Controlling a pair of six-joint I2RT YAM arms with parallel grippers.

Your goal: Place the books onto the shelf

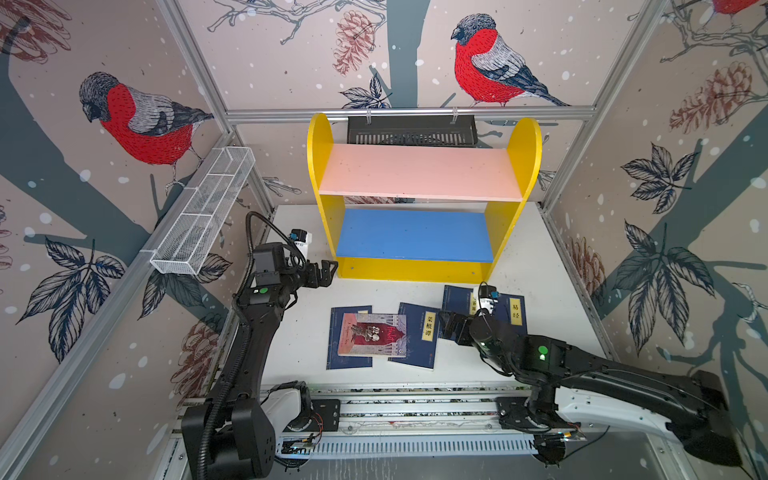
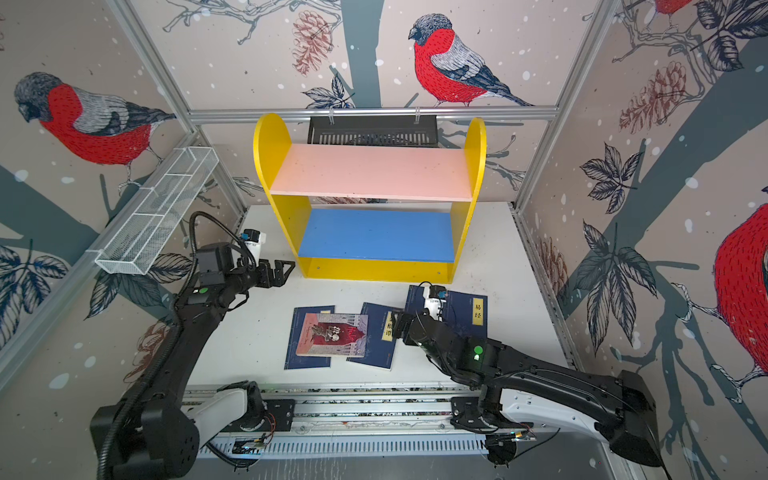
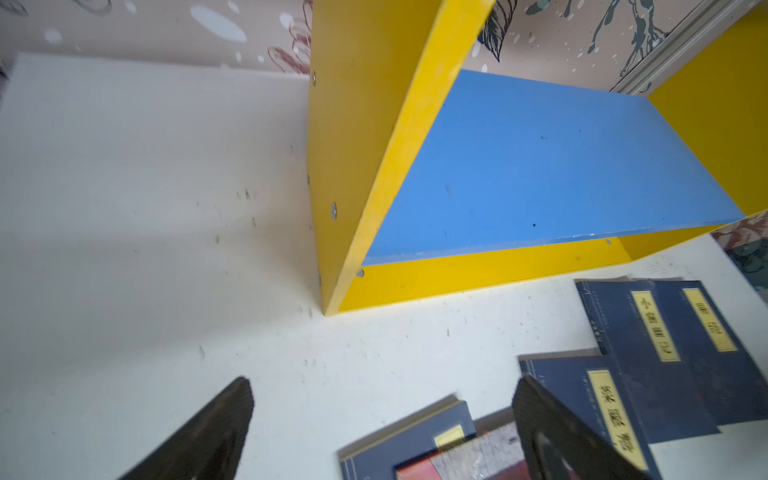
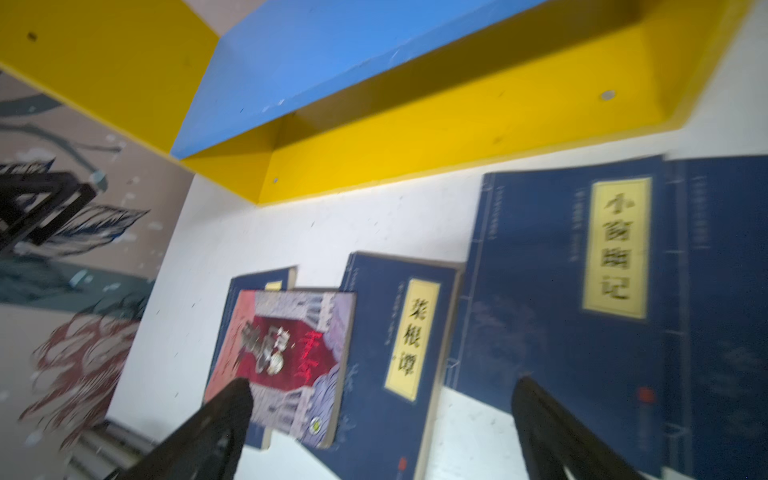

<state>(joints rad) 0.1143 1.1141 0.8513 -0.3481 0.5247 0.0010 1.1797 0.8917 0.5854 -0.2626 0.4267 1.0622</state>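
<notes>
The shelf point(image 1: 328, 208) stands at the back of the white table, its pink upper board point(image 1: 419, 172) and blue lower board point(image 1: 413, 237) both bare. The books lie flat in front of it. A grey-and-red illustrated book point(image 1: 372, 335) rests on a navy book point(image 1: 347, 357). Another navy book point(image 1: 419, 343) lies beside them, and two overlapping navy ones point(image 1: 515, 311) lie to the right. My left gripper point(image 1: 328, 270) point(image 3: 384, 382) hovers open by the shelf's front left corner. My right gripper point(image 1: 446, 326) point(image 4: 382, 384) hangs open above where the middle navy book point(image 4: 399, 345) meets the right-hand pair, holding nothing.
A black slotted tray point(image 1: 411, 131) hangs on the back rail behind the shelf. A white wire mesh basket point(image 1: 203, 212) is fixed to the left wall. The arms' base rail point(image 1: 395, 407) runs along the table's front edge. Patterned walls close in three sides.
</notes>
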